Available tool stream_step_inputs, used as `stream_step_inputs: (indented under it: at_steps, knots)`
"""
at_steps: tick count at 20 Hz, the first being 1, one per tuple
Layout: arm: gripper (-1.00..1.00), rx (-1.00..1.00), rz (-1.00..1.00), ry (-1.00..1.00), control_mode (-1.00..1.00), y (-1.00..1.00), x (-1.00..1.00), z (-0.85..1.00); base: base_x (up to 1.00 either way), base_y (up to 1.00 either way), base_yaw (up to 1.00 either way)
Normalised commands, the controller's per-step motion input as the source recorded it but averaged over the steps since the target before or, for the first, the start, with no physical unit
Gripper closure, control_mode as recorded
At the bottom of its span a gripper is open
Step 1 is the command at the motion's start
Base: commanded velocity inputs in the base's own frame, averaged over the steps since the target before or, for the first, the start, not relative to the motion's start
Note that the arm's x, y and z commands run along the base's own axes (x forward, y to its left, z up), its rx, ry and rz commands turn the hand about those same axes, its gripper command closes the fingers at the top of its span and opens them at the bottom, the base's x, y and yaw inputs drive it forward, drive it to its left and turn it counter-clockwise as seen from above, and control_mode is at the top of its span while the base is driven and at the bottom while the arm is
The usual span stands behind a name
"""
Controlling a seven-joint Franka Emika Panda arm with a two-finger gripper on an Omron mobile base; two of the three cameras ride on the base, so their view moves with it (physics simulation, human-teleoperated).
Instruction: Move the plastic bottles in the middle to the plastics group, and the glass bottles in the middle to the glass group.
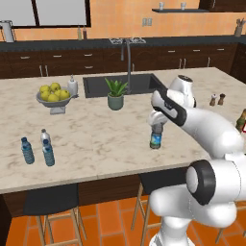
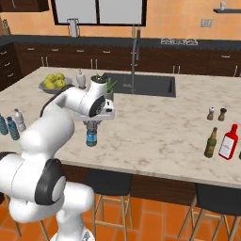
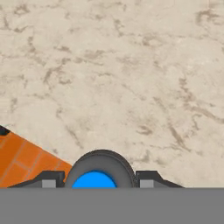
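gripper [image 1: 156, 126] points straight down over the marble counter [image 1: 96, 139], jaws clamped on the neck of a dark plastic bottle [image 1: 155, 139] with a blue-white label. the bottle hangs upright directly below the hand; whether its base touches the counter cannot be told. in the hand view its blue cap [image 3: 94, 180] sits between the fingertips [image 3: 48, 180]. the plastics group [image 1: 37, 148] stands well off to the tool's left, near the counter's front edge. a brown glass bottle [image 2: 211, 142] stands far to its right, beside a red bottle [image 2: 228, 142].

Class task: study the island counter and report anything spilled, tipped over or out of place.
Nothing is spilled or tipped. One bottle stands alone mid-counter, between the fingers, away from the three plastic bottles near the left end.
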Motion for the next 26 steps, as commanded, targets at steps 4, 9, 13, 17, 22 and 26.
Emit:
stream_step_inputs:
  at_steps: [4,9,13,17,22,26]
  knots:
    - [1.00,0.00,0.22,0.00,-1.00,1.00,-0.09,0.17,0.00,0.00,0.00]
    - [1.00,0.00,0.23,0.00,-1.00,1.00,-0.09,0.10,0.00,0.00,0.00]
    - [1.00,-0.01,0.18,0.00,-1.00,1.00,-0.03,0.01,0.00,0.00,0.00]
    - [1.00,-0.01,0.11,-0.10,-1.00,1.00,0.00,0.00,0.00,0.00,0.00]
    - [1.00,0.00,0.03,-0.15,-1.00,1.00,0.03,0.00,0.00,0.00,0.00]
    - [1.00,0.00,0.00,-0.11,-1.00,1.00,0.22,0.00,0.00,0.00,0.00]
